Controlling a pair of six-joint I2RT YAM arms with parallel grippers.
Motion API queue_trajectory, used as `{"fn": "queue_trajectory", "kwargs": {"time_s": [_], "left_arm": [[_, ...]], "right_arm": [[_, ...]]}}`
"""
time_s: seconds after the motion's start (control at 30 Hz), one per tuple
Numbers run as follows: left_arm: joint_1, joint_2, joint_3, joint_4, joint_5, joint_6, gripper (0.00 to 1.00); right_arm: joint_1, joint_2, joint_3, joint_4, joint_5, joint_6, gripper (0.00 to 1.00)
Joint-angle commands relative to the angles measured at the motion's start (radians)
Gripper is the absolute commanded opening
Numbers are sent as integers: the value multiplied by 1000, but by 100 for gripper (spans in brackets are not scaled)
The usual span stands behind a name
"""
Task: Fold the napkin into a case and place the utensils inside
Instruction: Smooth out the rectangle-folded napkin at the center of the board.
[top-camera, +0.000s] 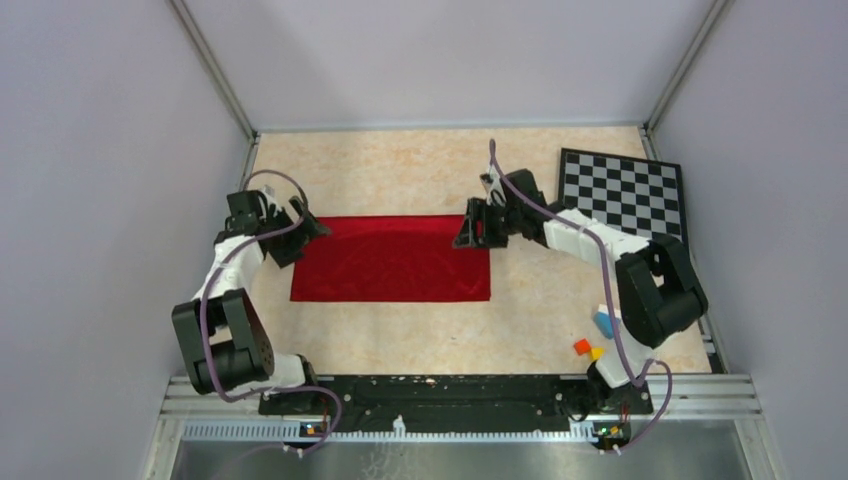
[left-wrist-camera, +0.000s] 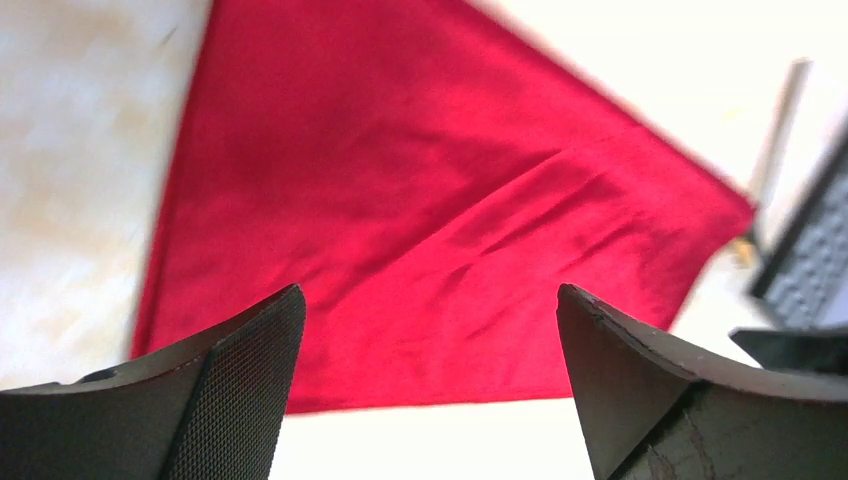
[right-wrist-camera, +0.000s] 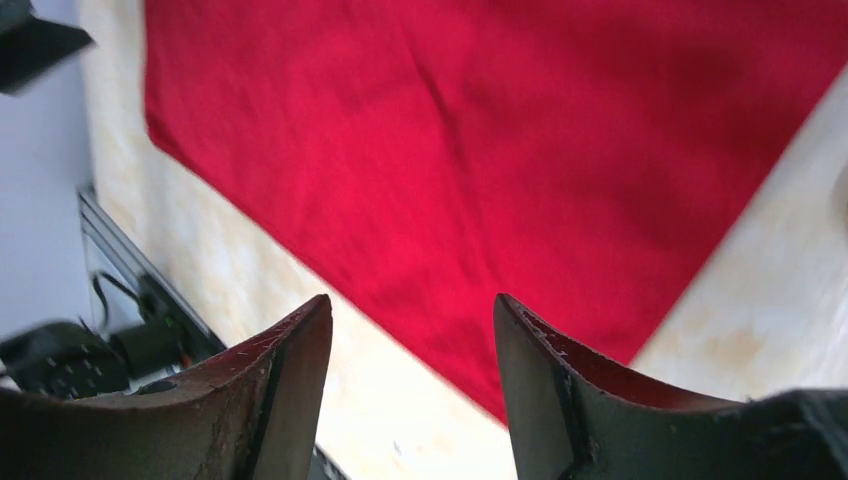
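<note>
The deep-red napkin (top-camera: 390, 258) lies flat on the table as a wide rectangle, with faint creases across it (left-wrist-camera: 430, 180) (right-wrist-camera: 480, 130). My left gripper (top-camera: 305, 232) hangs over its far left corner, open, with only cloth and table showing between the fingers (left-wrist-camera: 430, 300). My right gripper (top-camera: 470, 232) hovers at the far right corner, also open and holding nothing (right-wrist-camera: 412, 305). Neither gripper touches the cloth in the wrist views. A utensil is in view, blurred, beside the napkin in the left wrist view.
A black-and-white checkered board (top-camera: 622, 190) lies at the back right. Small coloured blocks (top-camera: 595, 335) sit near the right arm's base. Grey walls close in the left, right and back, and a black rail (top-camera: 450, 395) runs along the near edge.
</note>
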Motion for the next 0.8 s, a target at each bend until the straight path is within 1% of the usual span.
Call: {"fn": "queue_trajectory", "kwargs": {"time_s": [0.0, 0.1, 0.2, 0.37, 0.43, 0.53, 0.63, 0.77], "left_arm": [[-11, 110, 87, 280, 229, -112, 99], [-24, 256, 174, 337, 264, -149, 99], [-27, 365, 262, 373, 292, -164, 99], [-26, 491, 341, 376, 236, -167, 99], [-25, 507, 341, 377, 212, -155, 99], [-18, 518, 346, 306, 119, -109, 99], [-14, 523, 384, 230, 74, -62, 99], [-25, 451, 399, 237, 136, -45, 99]], "right_arm": [[-56, 152, 175, 108, -61, 24, 60], [-90, 256, 256, 146, -99, 55, 60], [-125, 316, 305, 202, -148, 88, 59], [-149, 409, 356, 212, -155, 94, 58], [-156, 426, 343, 220, -121, 80, 58], [-174, 457, 336, 175, -75, 43, 57], [-174, 434, 311, 158, -34, 18, 57], [-161, 363, 318, 167, -92, 43, 57]]}}
